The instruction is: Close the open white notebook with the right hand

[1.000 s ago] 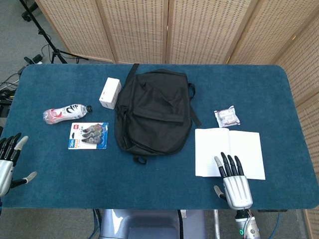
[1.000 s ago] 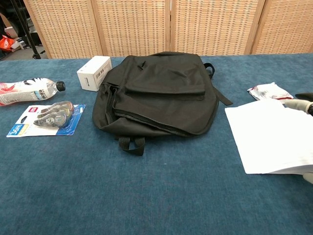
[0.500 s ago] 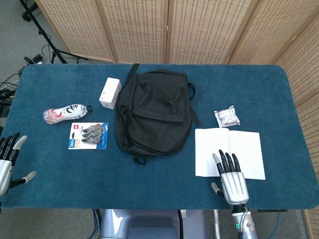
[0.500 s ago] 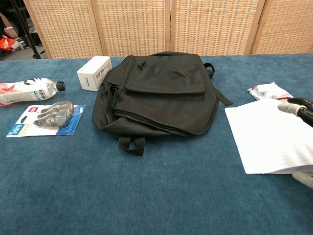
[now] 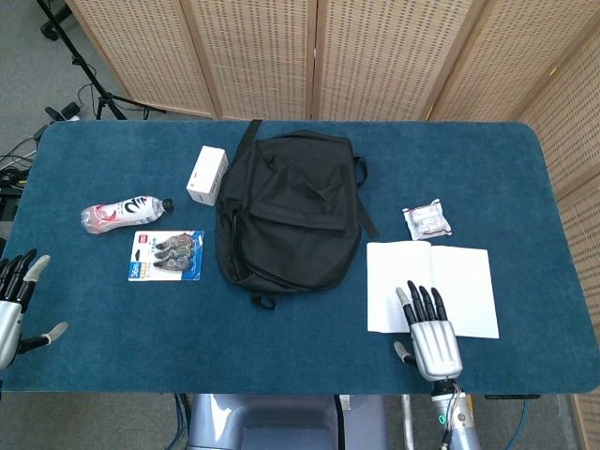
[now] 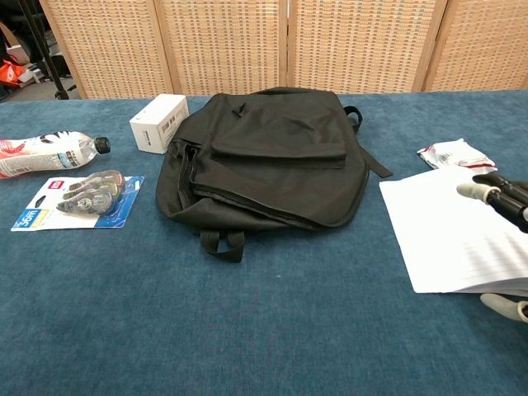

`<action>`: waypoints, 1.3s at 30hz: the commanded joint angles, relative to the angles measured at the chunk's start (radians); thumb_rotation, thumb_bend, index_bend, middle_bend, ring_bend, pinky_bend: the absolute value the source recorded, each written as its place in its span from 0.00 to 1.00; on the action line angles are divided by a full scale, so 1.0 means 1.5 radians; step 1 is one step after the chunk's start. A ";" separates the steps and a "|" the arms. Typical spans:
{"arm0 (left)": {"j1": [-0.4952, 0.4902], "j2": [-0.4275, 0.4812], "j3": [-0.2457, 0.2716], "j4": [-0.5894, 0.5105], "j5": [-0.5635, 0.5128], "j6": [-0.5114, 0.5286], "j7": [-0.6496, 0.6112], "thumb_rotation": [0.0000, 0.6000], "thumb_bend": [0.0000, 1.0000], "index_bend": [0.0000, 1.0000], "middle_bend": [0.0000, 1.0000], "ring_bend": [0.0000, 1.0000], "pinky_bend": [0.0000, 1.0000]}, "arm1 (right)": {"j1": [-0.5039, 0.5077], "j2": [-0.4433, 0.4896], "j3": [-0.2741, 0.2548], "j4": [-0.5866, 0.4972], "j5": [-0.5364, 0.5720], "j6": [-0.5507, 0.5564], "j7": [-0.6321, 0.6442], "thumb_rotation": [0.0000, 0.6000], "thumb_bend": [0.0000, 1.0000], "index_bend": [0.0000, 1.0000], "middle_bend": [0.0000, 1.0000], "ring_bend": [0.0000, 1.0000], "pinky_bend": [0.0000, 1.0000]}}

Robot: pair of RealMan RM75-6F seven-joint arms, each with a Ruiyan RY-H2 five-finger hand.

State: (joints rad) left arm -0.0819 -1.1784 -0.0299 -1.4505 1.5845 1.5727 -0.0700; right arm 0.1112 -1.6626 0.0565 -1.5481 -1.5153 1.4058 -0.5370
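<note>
The white notebook (image 5: 431,286) lies open and flat on the blue table at the front right, also seen in the chest view (image 6: 450,235). My right hand (image 5: 429,333) hovers flat, fingers spread and pointing away, over the notebook's near edge around the centre fold; it holds nothing. In the chest view only its fingertips (image 6: 495,196) and thumb show at the right edge. My left hand (image 5: 17,305) is open at the table's front left corner, far from the notebook.
A black backpack (image 5: 291,211) lies mid-table, left of the notebook. A small wrapped packet (image 5: 427,219) sits just behind the notebook. Further left are a white box (image 5: 207,174), a plastic bottle (image 5: 122,213) and a blister pack (image 5: 166,255).
My right hand has drifted left and slightly away from the table's front edge over the notebook. The left hand and the notebook have stayed put.
</note>
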 commanded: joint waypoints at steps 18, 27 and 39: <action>-0.001 -0.009 -0.005 0.015 0.003 0.010 0.000 0.92 0.07 0.00 0.00 0.00 0.00 | 0.027 -0.018 0.016 0.041 0.050 -0.029 0.013 1.00 0.26 0.00 0.00 0.00 0.00; 0.000 -0.003 0.000 0.004 0.003 0.005 0.001 0.92 0.07 0.00 0.00 0.00 0.00 | 0.037 -0.024 0.017 0.055 0.062 -0.037 0.020 1.00 0.26 0.00 0.00 0.00 0.00; 0.000 0.000 0.000 -0.001 0.000 0.002 0.001 0.92 0.07 0.00 0.00 0.00 0.00 | 0.048 -0.033 0.019 0.069 0.081 -0.046 0.017 1.00 0.26 0.00 0.00 0.00 0.00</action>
State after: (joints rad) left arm -0.0818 -1.1777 -0.0296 -1.4522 1.5853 1.5765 -0.0690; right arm 0.1829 -1.7116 0.0853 -1.4453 -1.3947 1.3374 -0.5116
